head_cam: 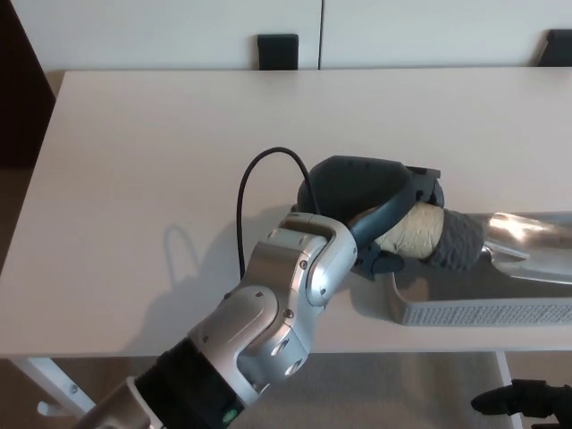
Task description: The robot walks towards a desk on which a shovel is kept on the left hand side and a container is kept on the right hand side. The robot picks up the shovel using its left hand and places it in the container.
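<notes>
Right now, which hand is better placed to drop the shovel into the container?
Left. The left hand already grips the shovel by its handle, the blade over the container. The right hand is at the bottom right corner of the view.

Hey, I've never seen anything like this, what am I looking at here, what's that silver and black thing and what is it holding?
This is a view from a camera on a humanoid robot's head, looking down at a white desk. The silver jointed part is its left arm, ending in a dark left hand. That hand is closed around the padded handle of a small shovel, whose shiny metal blade points to the right. The shovel is held over a grey container at the desk's near right edge. The right hand shows only as a dark shape at the bottom right corner.
</notes>
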